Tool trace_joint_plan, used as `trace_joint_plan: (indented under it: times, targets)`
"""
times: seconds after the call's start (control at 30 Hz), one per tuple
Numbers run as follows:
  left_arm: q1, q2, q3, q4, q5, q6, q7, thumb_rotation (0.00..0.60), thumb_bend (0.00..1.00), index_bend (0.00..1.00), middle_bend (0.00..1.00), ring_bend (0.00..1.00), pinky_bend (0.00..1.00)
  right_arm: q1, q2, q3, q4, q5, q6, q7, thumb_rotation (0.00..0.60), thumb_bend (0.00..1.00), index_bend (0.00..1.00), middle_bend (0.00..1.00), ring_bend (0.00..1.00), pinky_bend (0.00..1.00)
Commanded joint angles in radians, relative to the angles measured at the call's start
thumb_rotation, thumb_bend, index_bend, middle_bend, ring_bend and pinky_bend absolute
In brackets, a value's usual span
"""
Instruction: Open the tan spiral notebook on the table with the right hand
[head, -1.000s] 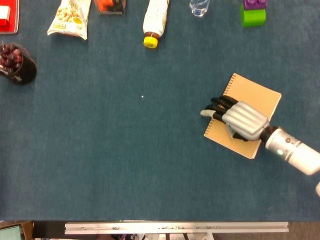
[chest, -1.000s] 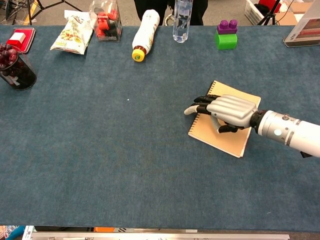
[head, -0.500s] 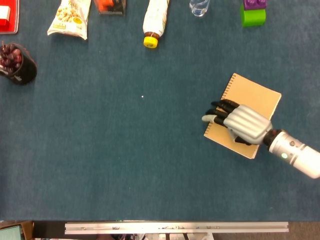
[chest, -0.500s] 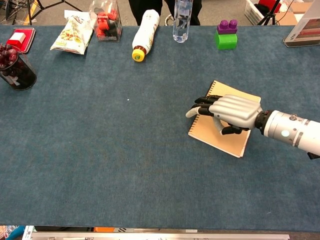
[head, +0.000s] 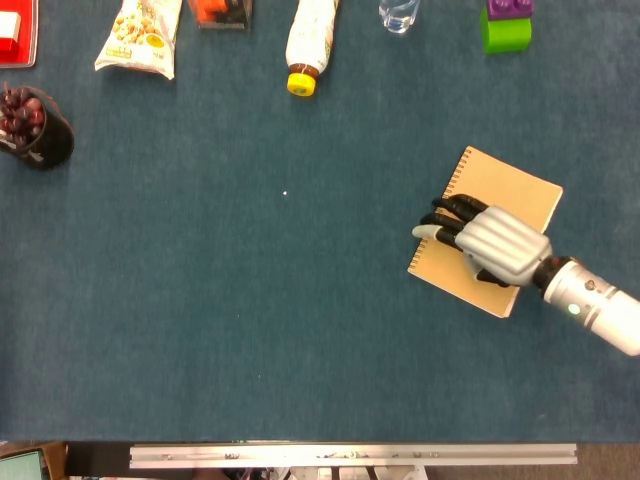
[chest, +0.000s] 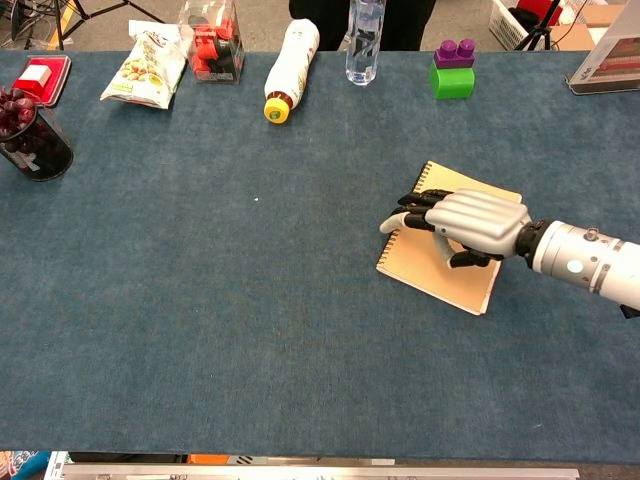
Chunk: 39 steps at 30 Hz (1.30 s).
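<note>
Blue felt table (head: 250, 330) spans both views, with the tan spiral notebook (head: 510, 185) lying closed and tilted at its right side, spiral edge toward the left. Over the notebook's middle rests the right hand (head: 490, 245), palm down, fingers (chest: 415, 200) stretched toward the spiral edge and holding nothing. Along the far edge lie a white bottle (head: 310, 40), a snack bag (head: 140, 35) and a green block (head: 506, 30); a dark cup (head: 35, 130) stands at left.
</note>
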Motion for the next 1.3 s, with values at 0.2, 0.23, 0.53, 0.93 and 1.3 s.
trace_joint_plan:
  times: [0.2, 0.23, 0.53, 0.93, 1.3]
  targets:
    - [0.001, 0.002, 0.000, -0.001, 0.002, 0.001, -0.004, 0.600, 0.24, 0.48, 0.30, 0.25, 0.38, 0.004, 0.004, -0.014, -0.013, -0.014, -0.007, 0.011, 0.600, 1.00, 0.19, 0.18, 0.04, 0.10]
    - [0.001, 0.002, 0.000, -0.001, 0.002, 0.002, -0.003, 0.600, 0.24, 0.48, 0.30, 0.25, 0.38, 0.004, 0.005, -0.016, -0.015, -0.016, -0.007, 0.012, 0.600, 1.00, 0.19, 0.18, 0.04, 0.10]
    - [0.001, 0.001, 0.000, 0.000, 0.000, 0.002, -0.001, 0.600, 0.24, 0.47, 0.30, 0.25, 0.38, 0.006, 0.042, -0.032, -0.058, -0.024, -0.016, 0.007, 0.600, 1.00, 0.19, 0.18, 0.04, 0.10]
    - [0.002, 0.002, 0.000, -0.003, 0.000, 0.004, 0.002, 0.600, 0.24, 0.47, 0.30, 0.25, 0.38, 0.010, 0.128, -0.050, -0.155, -0.008, -0.057, -0.042, 0.600, 1.00, 0.22, 0.21, 0.07, 0.12]
    - [0.002, 0.001, 0.000, -0.003, -0.001, 0.005, 0.004, 0.600, 0.24, 0.47, 0.30, 0.25, 0.38, 0.011, 0.199, -0.062, -0.234, 0.023, -0.108, -0.099, 0.600, 1.00, 0.22, 0.21, 0.07, 0.12]
